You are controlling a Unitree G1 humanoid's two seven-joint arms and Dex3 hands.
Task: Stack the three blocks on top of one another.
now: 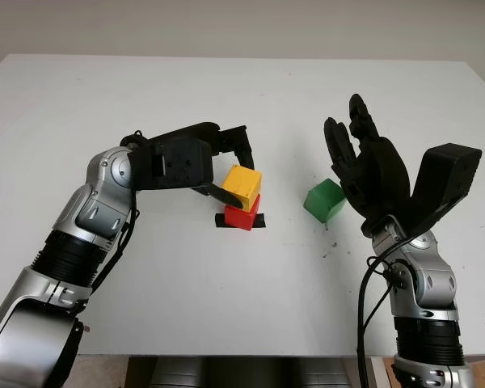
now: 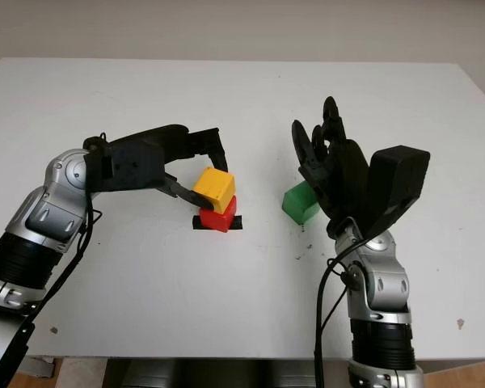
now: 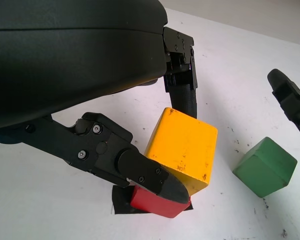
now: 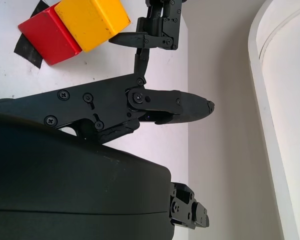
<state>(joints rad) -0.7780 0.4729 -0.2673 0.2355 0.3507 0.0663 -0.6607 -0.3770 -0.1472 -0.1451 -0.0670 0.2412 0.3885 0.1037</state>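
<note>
The left hand (image 1: 226, 170) holds the yellow block (image 1: 242, 185) on the red block (image 1: 242, 215) at table centre. The green block (image 1: 324, 200) lies at 3 o'clock, beside the open right hand (image 1: 364, 166). The blocks look light, stiff, smooth; grip flat opposite sides

Your left hand (image 2: 196, 171) grips the yellow block (image 2: 213, 189) sitting on the red block (image 2: 217, 218). Green block (image 2: 300, 202) sits at 3 o'clock, beside your open right hand (image 2: 327, 166).
</note>
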